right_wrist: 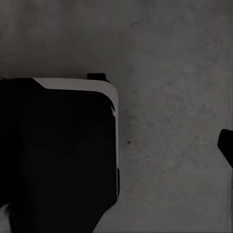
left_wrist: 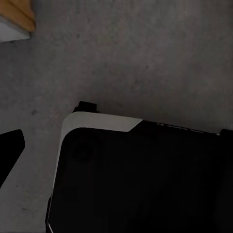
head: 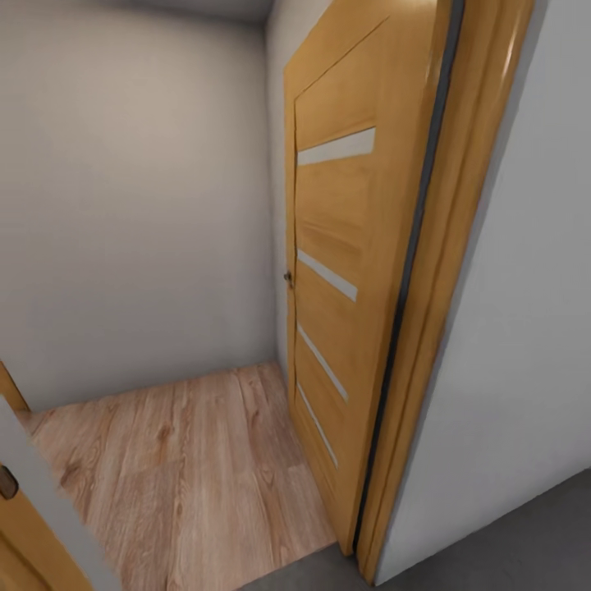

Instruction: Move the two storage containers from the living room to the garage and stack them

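Two kinds of flooring meet at the bottom of the head view: a strip of dark grey mottled concrete floor [head: 525, 542] lies nearest the camera, cut off by the lower edge, and beyond it light wood plank flooring [head: 189, 468] runs back to a plain grey-white wall [head: 131, 205]. On the right an open wooden door [head: 336, 279] with narrow pale glass strips stands swung inward beside its frame [head: 443, 287], its small handle hard to make out. A white wall face [head: 525, 328] fills the right edge. At the lower left corner a sliver of another orange-wood door or frame [head: 16, 525] is cut off by the picture's edge, so little of it can be read.

Both wrist views look down on the same grey concrete. In the left wrist view a large black body with a white rim [left_wrist: 141, 174] – apparently the robot's own base – covers much of the picture, and a dark tip at the edge may be a finger; a corner of orange wood and white wall [left_wrist: 14, 19] sits at one corner. The right wrist view shows a like black body [right_wrist: 58, 155] and another dark tip at the edge. Whether either gripper's jaws stand apart or together cannot be told. Neither storage container can be placed from these pictures
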